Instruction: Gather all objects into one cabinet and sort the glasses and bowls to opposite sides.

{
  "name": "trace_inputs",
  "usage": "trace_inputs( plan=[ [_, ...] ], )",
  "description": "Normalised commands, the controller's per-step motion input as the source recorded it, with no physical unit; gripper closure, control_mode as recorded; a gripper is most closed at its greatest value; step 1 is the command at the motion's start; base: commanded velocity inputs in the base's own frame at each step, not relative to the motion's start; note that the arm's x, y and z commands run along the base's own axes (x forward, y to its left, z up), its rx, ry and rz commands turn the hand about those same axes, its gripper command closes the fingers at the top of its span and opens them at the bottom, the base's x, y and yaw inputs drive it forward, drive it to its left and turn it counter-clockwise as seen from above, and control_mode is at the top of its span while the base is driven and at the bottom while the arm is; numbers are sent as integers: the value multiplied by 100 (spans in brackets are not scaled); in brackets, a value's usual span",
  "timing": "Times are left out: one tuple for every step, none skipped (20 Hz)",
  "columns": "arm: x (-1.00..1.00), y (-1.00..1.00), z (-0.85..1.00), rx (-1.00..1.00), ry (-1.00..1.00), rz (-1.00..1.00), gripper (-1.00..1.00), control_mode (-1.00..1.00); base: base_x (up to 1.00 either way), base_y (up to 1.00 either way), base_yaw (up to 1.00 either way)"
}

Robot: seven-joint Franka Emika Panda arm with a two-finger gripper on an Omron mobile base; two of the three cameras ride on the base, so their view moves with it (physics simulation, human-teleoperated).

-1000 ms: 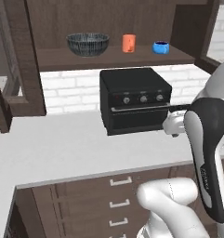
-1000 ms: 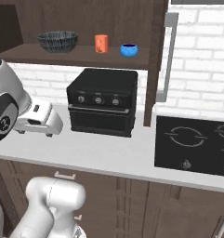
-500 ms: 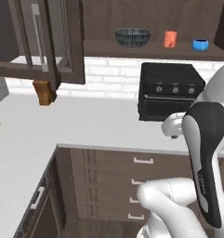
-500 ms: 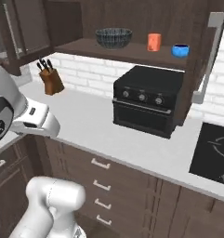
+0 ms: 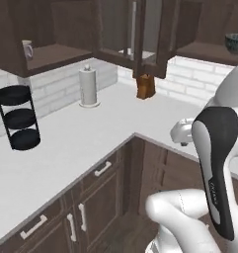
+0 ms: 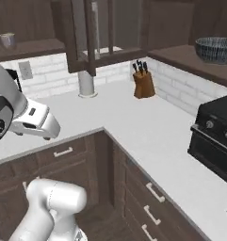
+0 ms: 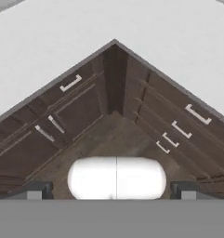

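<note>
Currently the claw (image 7: 111, 188) hangs empty with its tips set wide apart, pointing down at the inner corner of the lower cabinets, below the corner of the worktop (image 5: 81, 148).

Task things in sight: one mug (image 5: 27, 49), one bowl (image 6: 215, 49).

- Mug: grey-beige, handled, upright near the outer end of a shelf in the wall cabinet (image 5: 51, 57) above the worktop's left run. In the right base view the mug (image 6: 7, 40) sits far left on that shelf board. Judged light, rigid, glazed and so a bit slippery; would chip or break if dropped. Best hold looks like a pinch across the rim wall, one tip inside and one outside, away from the handle; across the whole body is a second choice if it fits between the tips.
- Bowl: wide, dark, striped, on the shelf over the right run, near the board's front edge above the black oven (image 6: 214, 141). The left base view catches just its edge (image 5: 235, 43) at the far right. Judged heavier than the mug, stiff, breakable, too wide to span. Take it by the rim, one tip in, one out; expect it to tilt when lifted.

The orange cup and the blue item cannot be placed from these views.

Other counts: one paper towel roll (image 5: 89, 87), one knife block (image 6: 143, 82), one black three-tier stand (image 5: 19, 118), all on the worktop toward its back edge.
</note>
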Motion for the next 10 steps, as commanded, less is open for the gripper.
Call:
trace_inputs(
  plan=[
    [0, 0, 0, 0, 0, 0, -100, 100, 0, 29, 87],
    [0, 0, 0, 0, 0, 0, -100, 100, 0, 32, 85],
    [0, 0, 0, 0, 0, 0, -100, 100, 0, 32, 82],
    [0, 0, 0, 0, 0, 0, -100, 100, 6, 29, 78],
    [0, 0, 0, 0, 0, 0, -100, 100, 16, 21, 74],
    [0, 0, 0, 0, 0, 0, -100, 100, 23, 16, 71],
    [0, 0, 0, 0, 0, 0, -100, 100, 29, 8, 61],
    [0, 0, 0, 0, 0, 0, -100, 100, 40, 0, 51],
    [0, 0, 0, 0, 0, 0, -100, 100, 52, 0, 42],
    [0, 0, 0, 0, 0, 0, -100, 100, 56, 0, 34]
  ],
)
